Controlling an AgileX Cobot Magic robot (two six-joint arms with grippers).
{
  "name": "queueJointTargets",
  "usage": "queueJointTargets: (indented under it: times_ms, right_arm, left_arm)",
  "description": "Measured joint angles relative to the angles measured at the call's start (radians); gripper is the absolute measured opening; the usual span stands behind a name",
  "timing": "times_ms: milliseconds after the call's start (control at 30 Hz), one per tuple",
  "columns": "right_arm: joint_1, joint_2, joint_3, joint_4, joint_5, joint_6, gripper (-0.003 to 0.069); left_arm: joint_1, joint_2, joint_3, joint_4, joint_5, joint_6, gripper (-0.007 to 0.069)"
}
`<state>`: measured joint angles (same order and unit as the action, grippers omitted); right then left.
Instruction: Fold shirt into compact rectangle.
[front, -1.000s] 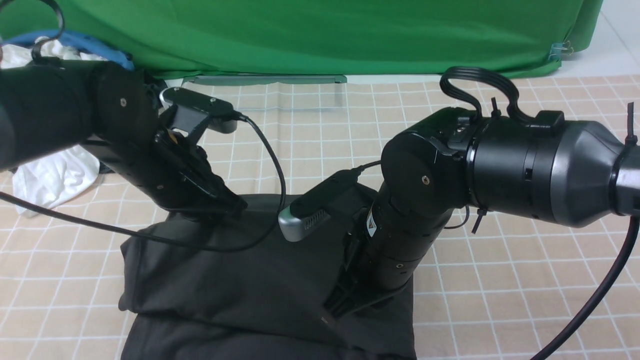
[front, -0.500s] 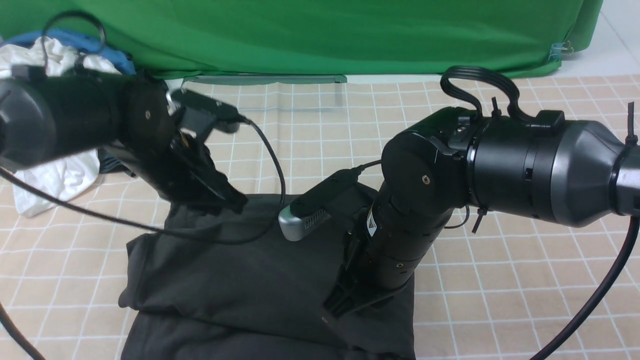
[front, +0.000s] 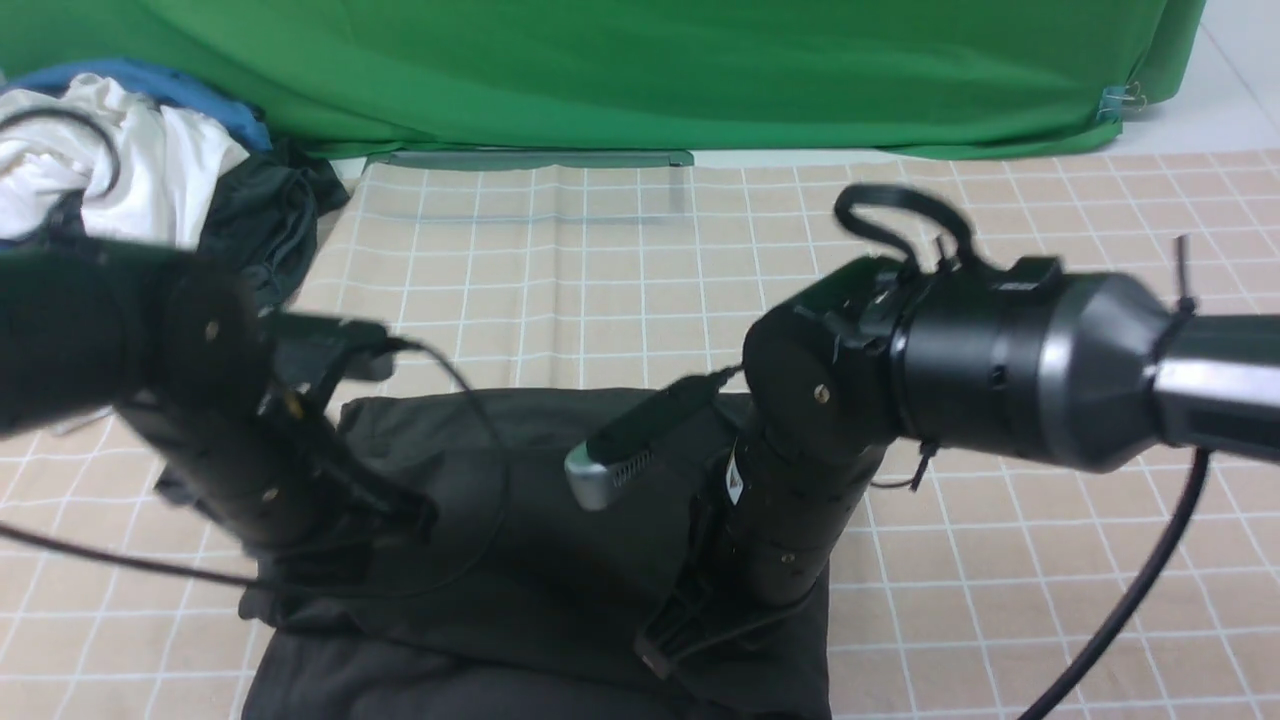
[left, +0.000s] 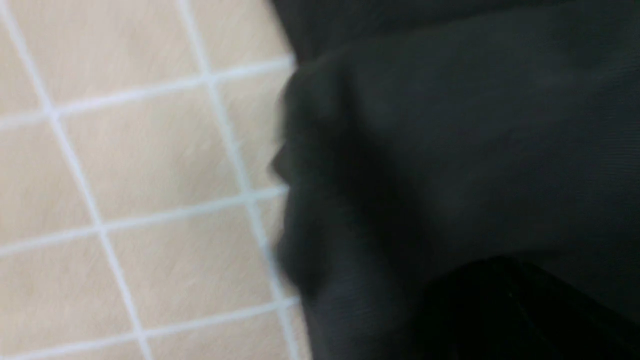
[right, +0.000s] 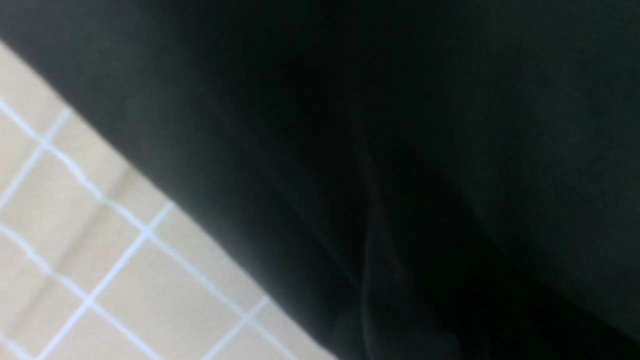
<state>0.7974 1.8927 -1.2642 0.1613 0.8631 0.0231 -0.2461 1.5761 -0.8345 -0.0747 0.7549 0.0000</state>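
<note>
1. Across the far edge of the scene, from ten to two o'clock in the front view, a green backdrop cloth hangs down to the table.
2. Beneath everything lies a beige tablecloth with a white grid, also seen in the left wrist view and right wrist view.
3. The black shirt lies at six o'clock, partly folded: an upper layer rests over a lower one that runs out of the near edge. Its dark cloth fills much of the left wrist view and right wrist view.
4. The right arm reaches in from three o'clock and bends down onto the shirt's right part.
5. The left arm, blurred, comes in from nine o'clock, low over the shirt's left edge.
6. A pile of clothes sits at ten o'clock: a white garment, a dark garment beside it, and a blue garment behind.
7. The right gripper is pressed together against the shirt; whether it pinches cloth I cannot tell.
8. The left gripper is pressed together at the shirt's left fold; any pinch on the cloth is too blurred to tell.
</note>
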Motion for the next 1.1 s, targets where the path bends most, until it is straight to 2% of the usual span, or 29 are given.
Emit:
queueJointTargets:
  times_ms: [267, 667, 900, 1033, 1100]
  right_arm:
    - [-0.003, 0.025, 0.016, -0.016, -0.001, 0.035, 0.0038]
    - [-0.003, -0.124, 0.025, -0.045, 0.073, 0.037, 0.0038]
    - [-0.003, -0.19, 0.027, -0.087, 0.042, 0.033, 0.0038]
    - [-0.003, -0.313, 0.027, -0.144, 0.0, 0.052, 0.0038]
    - [-0.003, -0.437, 0.027, -0.216, -0.019, 0.088, 0.0038]
  left_arm:
    - [0.093, 0.0, 0.034, -0.013, -0.003, -0.013, 0.0019]
    - [0.096, -0.094, 0.034, -0.059, 0.054, 0.057, 0.0019]
    - [0.096, -0.298, 0.035, -0.17, 0.121, 0.161, 0.0019]
    - [0.096, -0.465, 0.035, -0.195, 0.125, 0.178, 0.0019]
    - [0.096, -0.595, 0.035, -0.197, 0.126, 0.183, 0.0019]
